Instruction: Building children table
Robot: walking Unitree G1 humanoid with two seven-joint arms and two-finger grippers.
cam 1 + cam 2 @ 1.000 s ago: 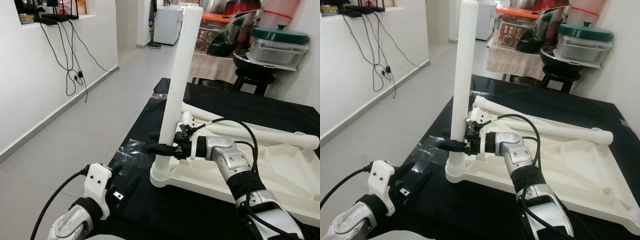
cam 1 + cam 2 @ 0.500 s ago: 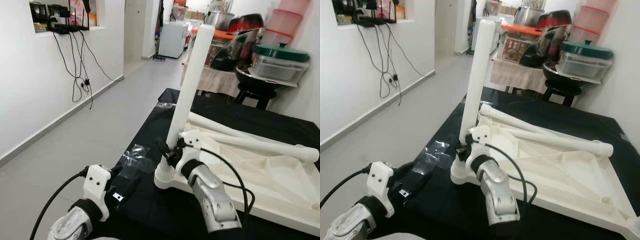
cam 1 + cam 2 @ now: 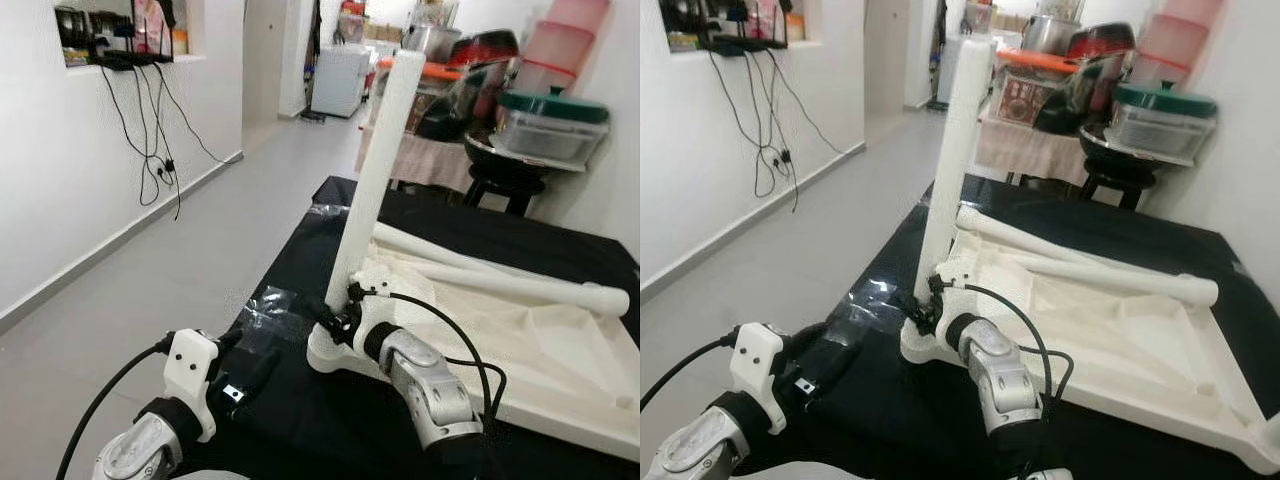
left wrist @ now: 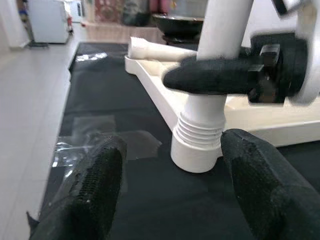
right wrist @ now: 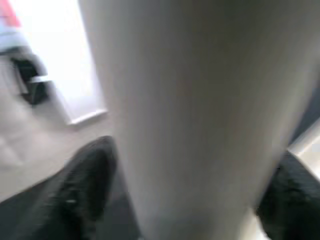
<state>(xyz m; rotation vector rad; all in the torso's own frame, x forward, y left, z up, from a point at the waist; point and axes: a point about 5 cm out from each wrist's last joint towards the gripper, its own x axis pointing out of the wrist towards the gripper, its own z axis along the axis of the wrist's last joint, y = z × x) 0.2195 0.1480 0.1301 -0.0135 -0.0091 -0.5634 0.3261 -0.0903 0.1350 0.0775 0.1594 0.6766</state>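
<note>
A white table leg (image 3: 372,190) stands upright in a corner socket of the upturned white tabletop (image 3: 560,350), which lies on a black cloth. My right gripper (image 3: 333,322) is shut on the leg just above its ribbed base; in the right wrist view the leg (image 5: 200,110) sits between both black fingers. My left gripper (image 3: 243,375) hovers open, low and to the left of the leg's base (image 4: 200,145), a short gap away. Two more white legs (image 3: 500,282) lie across the tabletop.
The black cloth (image 3: 300,430) bears a crumpled clear plastic sheet (image 3: 268,305) near its left edge. Grey floor (image 3: 150,290) and a white wall with hanging cables (image 3: 150,140) lie to the left. A stool with pots (image 3: 510,160) stands behind.
The camera has shifted. My right arm has swung from reaching in sideways to coming from below, and its gripper has stayed on the leg, a little lower. The left gripper is unchanged.
</note>
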